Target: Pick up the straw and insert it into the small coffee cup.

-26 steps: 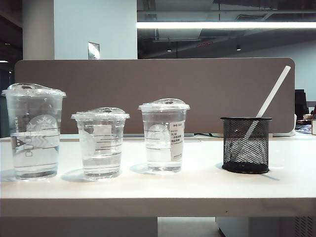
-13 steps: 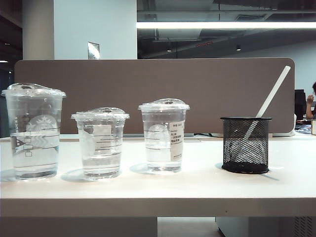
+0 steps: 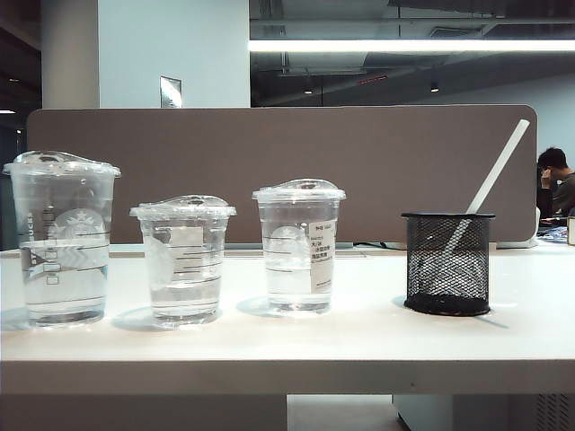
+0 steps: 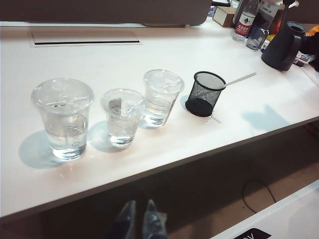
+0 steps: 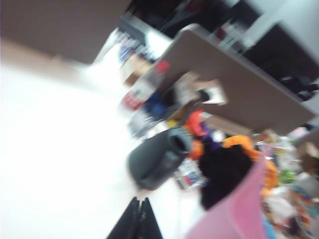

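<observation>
Nothing on the table has moved (straw (image 3: 492, 180) leaning in its holder); both grippers (image 4: 138, 221) (image 5: 138, 219) hover, jaws pressed together.

No print reads clearly: the mid-height cup's sticker (image 3: 321, 256) (small dark characters) stays illegible, like the tallest cup's logo band (image 3: 63, 254).

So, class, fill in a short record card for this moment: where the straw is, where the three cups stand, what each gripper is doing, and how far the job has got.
straw: leaning in the black mesh holder, untouched
small coffee cup: lidded, middle of the row of three
tallest cup: at the left end in the exterior view
mid-height cup: nearest the holder
left gripper: shut, holding nothing, back from the table edge
right gripper: shut, holding nothing, view blurred
progress: straw not yet picked up
</observation>
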Tool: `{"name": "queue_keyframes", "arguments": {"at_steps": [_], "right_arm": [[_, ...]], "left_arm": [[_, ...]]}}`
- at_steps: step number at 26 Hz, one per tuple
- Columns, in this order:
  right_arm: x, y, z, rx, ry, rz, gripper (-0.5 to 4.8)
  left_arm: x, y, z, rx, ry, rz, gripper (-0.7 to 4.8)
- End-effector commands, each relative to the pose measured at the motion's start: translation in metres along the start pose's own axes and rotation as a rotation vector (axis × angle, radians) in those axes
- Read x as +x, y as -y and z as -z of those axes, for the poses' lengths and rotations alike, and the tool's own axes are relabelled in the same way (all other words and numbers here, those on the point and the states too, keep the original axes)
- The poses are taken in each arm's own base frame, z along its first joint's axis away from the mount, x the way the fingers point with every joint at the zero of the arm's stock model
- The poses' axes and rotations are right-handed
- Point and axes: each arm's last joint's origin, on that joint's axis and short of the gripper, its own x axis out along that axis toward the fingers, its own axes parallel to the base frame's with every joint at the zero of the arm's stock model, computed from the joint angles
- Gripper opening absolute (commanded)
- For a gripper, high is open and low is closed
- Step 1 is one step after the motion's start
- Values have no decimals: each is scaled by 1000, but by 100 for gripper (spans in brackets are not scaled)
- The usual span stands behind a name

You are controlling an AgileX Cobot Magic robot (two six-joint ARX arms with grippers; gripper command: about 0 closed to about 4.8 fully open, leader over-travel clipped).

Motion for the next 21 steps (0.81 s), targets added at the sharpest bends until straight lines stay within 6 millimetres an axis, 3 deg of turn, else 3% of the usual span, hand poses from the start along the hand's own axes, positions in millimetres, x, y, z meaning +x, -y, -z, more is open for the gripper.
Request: {"name": "queue_keyframes", "arguments": {"at_steps": [1,6,7,9,14,18,21], "right_arm": [[44,-22,-4,-28,-24,-151,-6],[125,-59,11,157,-159,-334,-6],[151,-70,23,270,-200,-419,-6],[179,-86,45,423,-229,-520,-7],[197,-113,88,504,-197,-555,-7],[193,-133,124,573,-77,-707,-7],[187,-145,148,665,-36,-709,-7]], "left_arm": [[0,0,0,3,-2,0,25],[0,0,5,-14,-50,-3,25],[0,0,7,-3,-73,-4,25],[-1,0,9,34,-93,-5,25],[-1,-1,8,39,-89,-32,25],[0,-2,7,47,-78,-72,25],[0,-2,7,50,-74,-69,25]]}}
